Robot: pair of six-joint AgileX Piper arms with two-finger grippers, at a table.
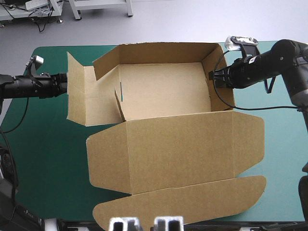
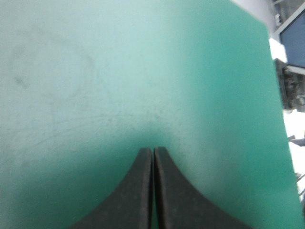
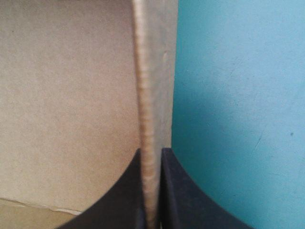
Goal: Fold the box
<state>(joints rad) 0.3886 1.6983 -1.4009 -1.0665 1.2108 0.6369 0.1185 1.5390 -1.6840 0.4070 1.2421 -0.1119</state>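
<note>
Box (image 1: 166, 91) open, floor bare; right gripper (image 3: 151, 155) clamps wall; left gripper (image 2: 153, 151) clenched over teal-green cover (image 2: 95, 71).

A robot lab bench.
Teal-green covered table (image 1: 48, 159) on bare pale grey floor (image 1: 192, 24); white metal bench frames (image 1: 129, 6) with trailing cables (image 1: 41, 20) beyond.

The teal-green table (image 1: 43, 159) carries the brown box (image 1: 173, 144), its lid flat.
</note>
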